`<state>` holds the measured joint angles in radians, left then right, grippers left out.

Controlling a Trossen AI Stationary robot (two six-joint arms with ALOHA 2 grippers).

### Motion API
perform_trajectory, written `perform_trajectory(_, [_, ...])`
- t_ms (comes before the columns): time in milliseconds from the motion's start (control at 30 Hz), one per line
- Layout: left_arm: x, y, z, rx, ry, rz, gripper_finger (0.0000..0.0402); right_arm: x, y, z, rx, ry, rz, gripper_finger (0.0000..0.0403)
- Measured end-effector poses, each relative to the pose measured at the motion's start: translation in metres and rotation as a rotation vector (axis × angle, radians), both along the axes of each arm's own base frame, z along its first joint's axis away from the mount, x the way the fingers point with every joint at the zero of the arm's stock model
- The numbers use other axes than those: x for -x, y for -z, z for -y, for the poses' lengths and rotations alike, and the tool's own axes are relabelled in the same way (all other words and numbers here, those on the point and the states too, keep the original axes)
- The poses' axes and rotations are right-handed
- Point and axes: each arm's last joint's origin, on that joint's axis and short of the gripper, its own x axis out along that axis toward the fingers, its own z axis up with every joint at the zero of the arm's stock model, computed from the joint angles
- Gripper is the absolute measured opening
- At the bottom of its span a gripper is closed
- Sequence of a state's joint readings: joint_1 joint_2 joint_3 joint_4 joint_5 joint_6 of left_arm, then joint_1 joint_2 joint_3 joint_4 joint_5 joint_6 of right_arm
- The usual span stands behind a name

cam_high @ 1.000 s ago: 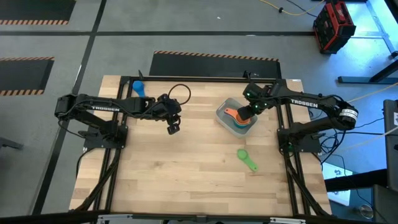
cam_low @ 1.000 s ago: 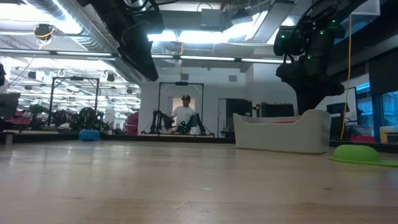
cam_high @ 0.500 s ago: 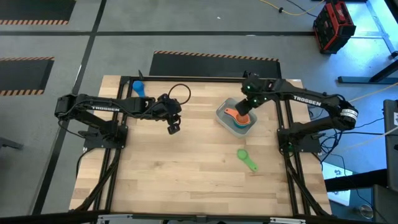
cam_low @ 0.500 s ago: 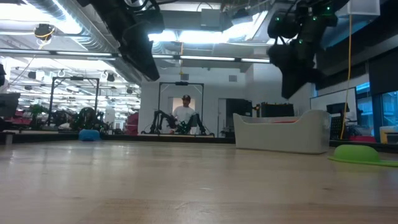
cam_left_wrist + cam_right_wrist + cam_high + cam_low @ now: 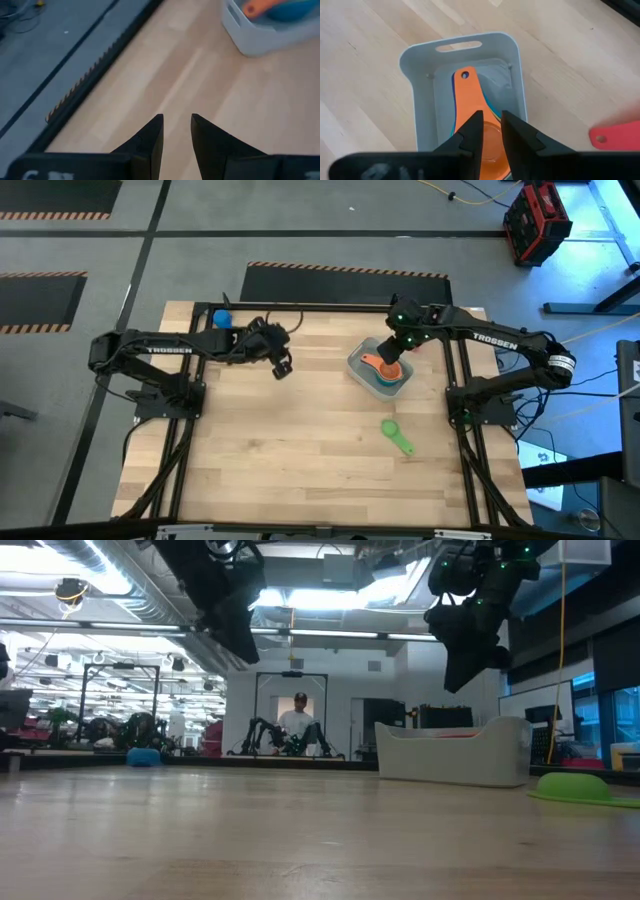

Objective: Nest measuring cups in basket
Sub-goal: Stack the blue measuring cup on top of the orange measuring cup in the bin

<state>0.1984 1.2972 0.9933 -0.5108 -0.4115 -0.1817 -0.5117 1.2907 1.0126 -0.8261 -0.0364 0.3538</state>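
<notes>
The pale grey basket (image 5: 355, 365) stands right of the table's middle. In it an orange cup (image 5: 470, 100) lies nested on blue and teal cups (image 5: 388, 383), its handle pointing at the basket's slotted end wall. My right gripper (image 5: 492, 125) hovers above the orange bowl, part open, touching nothing. My left gripper (image 5: 283, 368) hangs part open over bare wood left of the basket. A green cup (image 5: 397, 436) lies bowl-down on the table, nearer than the basket. A blue cup (image 5: 222, 319) sits at the far left corner. A red handle (image 5: 615, 136) lies on the wood beside the basket.
Open wood lies between the two grippers and across the near half of the table. A black cable loops at the far edge behind my left arm. In the low view the basket (image 5: 455, 755) and green cup (image 5: 575, 786) stand at right; a person sits in the room beyond.
My right gripper has risen out of the basket and drawn slightly toward the far edge, leaving the orange cup lying in the stack. In the last half second my left gripper has moved toward the far edge.
</notes>
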Motion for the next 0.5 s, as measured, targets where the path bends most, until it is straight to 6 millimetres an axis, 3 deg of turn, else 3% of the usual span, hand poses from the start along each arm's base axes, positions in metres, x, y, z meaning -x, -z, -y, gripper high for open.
perform_trajectory(267, [0.01, -0.02, -0.025, -0.065, -0.048, -0.099, 0.0092, 0.0, 0.0, 0.0, 0.026, -0.063, -0.013, 0.0073])
perform_trajectory(500, [0.032, -0.012, -0.039, -0.111, -0.106, -0.358, 0.0092, 0.0, 0.0, 0.0, 0.051, -0.117, -0.024, 0.0073])
